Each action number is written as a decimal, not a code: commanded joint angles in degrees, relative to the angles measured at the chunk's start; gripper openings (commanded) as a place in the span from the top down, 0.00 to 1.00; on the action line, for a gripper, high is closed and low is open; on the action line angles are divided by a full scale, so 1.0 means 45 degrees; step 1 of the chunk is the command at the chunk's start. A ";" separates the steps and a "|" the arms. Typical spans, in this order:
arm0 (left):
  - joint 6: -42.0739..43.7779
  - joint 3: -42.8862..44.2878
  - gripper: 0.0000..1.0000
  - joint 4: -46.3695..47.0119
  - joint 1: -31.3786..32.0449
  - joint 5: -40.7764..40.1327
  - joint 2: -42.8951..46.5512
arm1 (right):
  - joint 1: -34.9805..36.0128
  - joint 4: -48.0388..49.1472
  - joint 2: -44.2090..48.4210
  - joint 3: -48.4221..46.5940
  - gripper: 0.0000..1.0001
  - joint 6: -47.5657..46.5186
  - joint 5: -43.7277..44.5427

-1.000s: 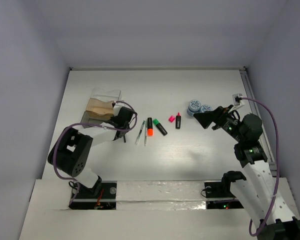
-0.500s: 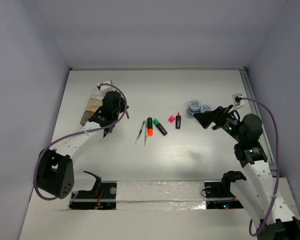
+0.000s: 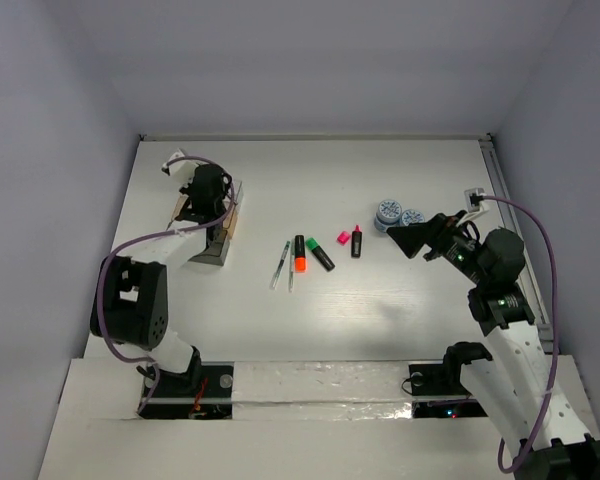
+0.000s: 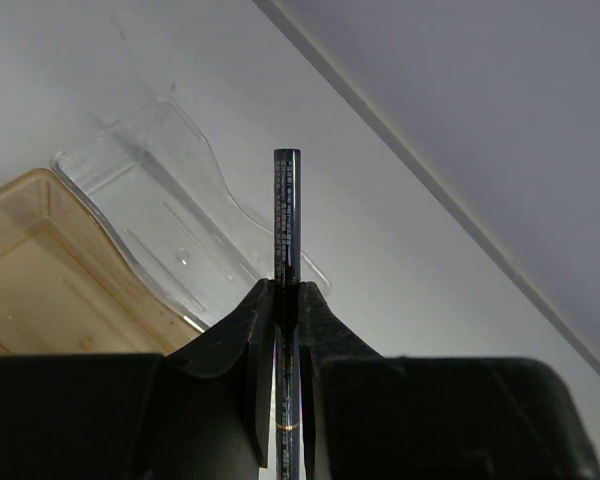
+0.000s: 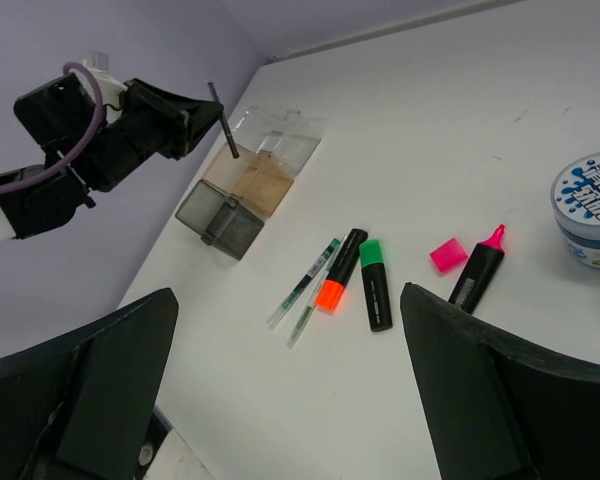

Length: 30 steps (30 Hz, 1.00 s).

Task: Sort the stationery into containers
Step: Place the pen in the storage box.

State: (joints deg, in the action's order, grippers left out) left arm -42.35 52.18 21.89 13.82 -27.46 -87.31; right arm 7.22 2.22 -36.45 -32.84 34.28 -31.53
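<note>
The white tabletop (image 3: pixel 380 320) carries everything, and the left arm is the one to watch. A second ago it sat low between the containers (image 5: pixel 245 190) and the loose pens. Now it has swung out to the far end of the clear boxes.

The left end effector (image 4: pixel 287 300) is clamped tight on a dark slim pen (image 4: pixel 287 220). The pen juts straight out past the fingertips, above the clear compartment, probably so it can drop in end first.

The right end effector (image 3: pixel 412 240) hasn't budged. It is spread wide and holds nothing, and it hangs just beside the two blue-white jars (image 3: pixel 388 211), likely its next pick.

The orange marker (image 3: pixel 299 252), green marker (image 3: pixel 320 253), pink marker (image 3: pixel 356 241), two thin pens (image 3: pixel 281 265) and tiny pink piece (image 3: pixel 342 238) all lie mid-table, unmoved.
</note>
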 commanded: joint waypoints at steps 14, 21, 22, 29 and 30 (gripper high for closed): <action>-0.1663 0.1509 1.00 0.2381 -0.0806 -0.1690 -0.2882 | 0.0172 0.1538 -0.0124 0.0344 0.02 0.0116 -0.0689; -0.1625 0.1373 1.00 0.3026 -0.0806 -0.2002 -0.3313 | 0.0172 0.1870 -0.0201 0.0462 0.02 0.0253 -0.0904; -0.1741 0.1353 1.00 0.3065 -0.0806 -0.1983 -0.3352 | 0.0172 0.1890 -0.0182 0.0462 0.02 0.0253 -0.0884; -0.2346 0.1022 1.00 0.3183 -0.0806 -0.1788 -0.3508 | 0.0172 0.2183 -0.0065 0.0579 0.02 0.0350 -0.0982; -0.2425 0.0905 1.00 0.3202 -0.0806 -0.1788 -0.3489 | 0.0172 0.2221 -0.0065 0.0598 0.02 0.0370 -0.0982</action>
State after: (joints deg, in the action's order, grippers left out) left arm -51.29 56.49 33.32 10.15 -34.72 -103.33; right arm 7.60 8.27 -37.47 -30.76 35.57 -34.74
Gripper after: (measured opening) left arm 0.066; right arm 0.984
